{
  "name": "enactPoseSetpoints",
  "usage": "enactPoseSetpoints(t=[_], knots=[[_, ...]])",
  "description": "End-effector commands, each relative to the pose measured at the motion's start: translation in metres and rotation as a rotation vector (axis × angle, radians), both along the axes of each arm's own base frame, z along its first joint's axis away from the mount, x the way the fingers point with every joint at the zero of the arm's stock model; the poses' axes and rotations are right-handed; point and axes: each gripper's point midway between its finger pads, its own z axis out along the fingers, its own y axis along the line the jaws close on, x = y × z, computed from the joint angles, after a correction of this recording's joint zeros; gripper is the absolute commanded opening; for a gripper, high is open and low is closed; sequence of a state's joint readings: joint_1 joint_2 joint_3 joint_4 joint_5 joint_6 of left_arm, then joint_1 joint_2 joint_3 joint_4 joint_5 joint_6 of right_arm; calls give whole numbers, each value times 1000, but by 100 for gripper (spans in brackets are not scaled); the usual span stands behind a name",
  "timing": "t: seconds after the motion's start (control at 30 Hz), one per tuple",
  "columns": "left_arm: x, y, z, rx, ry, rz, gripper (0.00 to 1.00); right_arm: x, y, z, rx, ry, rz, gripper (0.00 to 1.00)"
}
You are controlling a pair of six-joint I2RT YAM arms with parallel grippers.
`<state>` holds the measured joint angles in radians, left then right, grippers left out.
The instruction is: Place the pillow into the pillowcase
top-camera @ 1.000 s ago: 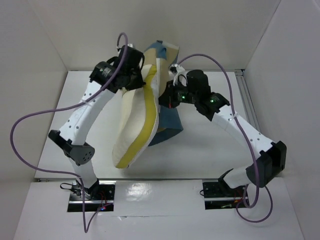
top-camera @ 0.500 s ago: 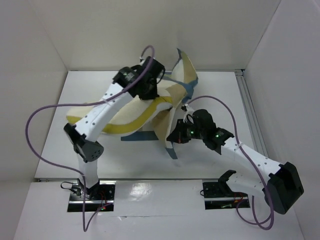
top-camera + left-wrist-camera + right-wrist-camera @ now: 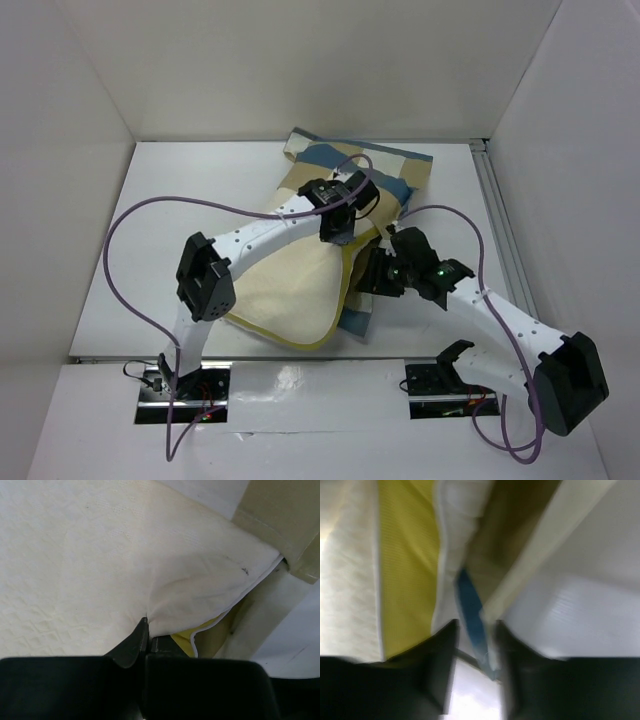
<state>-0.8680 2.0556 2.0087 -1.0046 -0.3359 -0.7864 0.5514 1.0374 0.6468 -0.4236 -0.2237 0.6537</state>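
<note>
Probably soft, floppy, best gripped edgewise: pillow (image 3: 290,295) clamped by left gripper (image 3: 146,635); right gripper (image 3: 475,655) parted around pillowcase (image 3: 410,165) hem.

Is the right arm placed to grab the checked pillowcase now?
Probably yes: the right hand is at the blue, tan and cream checked fabric pillowcase, a blue strip of it between its parted fingers.

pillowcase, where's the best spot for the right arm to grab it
Probably the pillowcase's loose blue edge, standing free along the right side of the pillow. Come from the right with the right gripper's jaws straddling it: the edge is thin and already sits between them, so a pinch should catch case fabric alone.
</note>
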Motion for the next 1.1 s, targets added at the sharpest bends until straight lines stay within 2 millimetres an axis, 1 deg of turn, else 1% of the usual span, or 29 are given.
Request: enactPoseSetpoints(t=[0.0,0.03,0.07,0.1,0.13,0.17,0.2,0.23,0.3,0.33,0.4,0.43,0.5,0.53,0.57,0.6,0.63,0.67,0.7,0.73,0.77,0.8,0.83,0.87,0.9,0.93,0.97,1.03,1.07], knots=[[6,0,42,-101,-82,16,0,9,-27,8,-87,-20,-159,60],[7,5,43,-93,-70,9,4,14,-35,15,-108,-39,-205,75],[5,5,45,-90,-67,-10,12,11,-48,17,-156,-26,-258,76],[11,11,53,-83,-85,-6,26,16,-56,24,-177,-49,-305,76],[16,21,62,-64,-108,-9,60,27,-68,44,-193,-116,-387,76],[14,29,74,-56,-134,-11,77,29,-73,52,-204,-139,-412,77],[21,44,82,-30,-166,14,85,35,-77,61,-204,-162,-438,79],[30,62,84,-14,-175,46,98,42,-80,77,-207,-212,-450,79],[39,86,97,-45,-194,90,98,57,-74,89,-212,-250,-439,81],[53,116,87,-32,-168,151,96,71,-70,95,-244,-257,-435,81],[59,139,81,-46,-142,177,93,90,-62,104,-265,-281,-418,81],[70,166,71,-35,-146,232,93,106,-53,109,-283,-282,-403,82],[79,189,51,-38,-110,265,93,121,-44,114,-282,-285,-369,82],[81,210,35,-56,-63,309,93,127,-41,115,-276,-275,-365,82],[84,217,24,-68,-36,323,93,136,-30,115,-248,-266,-311,82],[80,230,1,-57,17,350,93,140,-13,114,-206,-250,-247,82],[77,233,-9,-62,38,364,93,140,-13,114,-205,-250,-247,82],[77,235,-18,-76,48,366,93,139,-3,104,-199,-227,-185,84],[74,235,-27,-90,72,364,93,138,-1,96,-202,-202,-171,86],[59,229,-43,-117,124,342,91,133,-4,78,-228,-163,-164,86],[53,225,-52,-139,151,338,90,129,-5,63,-243,-126,-166,86],[51,221,-50,-169,136,324,88,129,-10,54,-249,-117,-176,86],[44,214,-54,-209,162,312,87,127,-8,45,-239,-102,-175,86],[27,204,-67,-207,199,278,85,119,-12,26,-236,-62,-165,86],[20,196,-68,-222,209,273,83,127,-15,21,-210,-65,-178,86],[11,187,-63,-243,211,253,81,130,-16,15,-199,-52,-179,85],[-3,172,-64,-250,224,200,79,133,-16,11,-186,-41,-179,85],[-19,153,-56,-280,226,176,77,150,-20,2,-189,-23,-182,85],[-43,134,-44,-305,230,109,77,160,-22,3,-193,-27,-186,85]])
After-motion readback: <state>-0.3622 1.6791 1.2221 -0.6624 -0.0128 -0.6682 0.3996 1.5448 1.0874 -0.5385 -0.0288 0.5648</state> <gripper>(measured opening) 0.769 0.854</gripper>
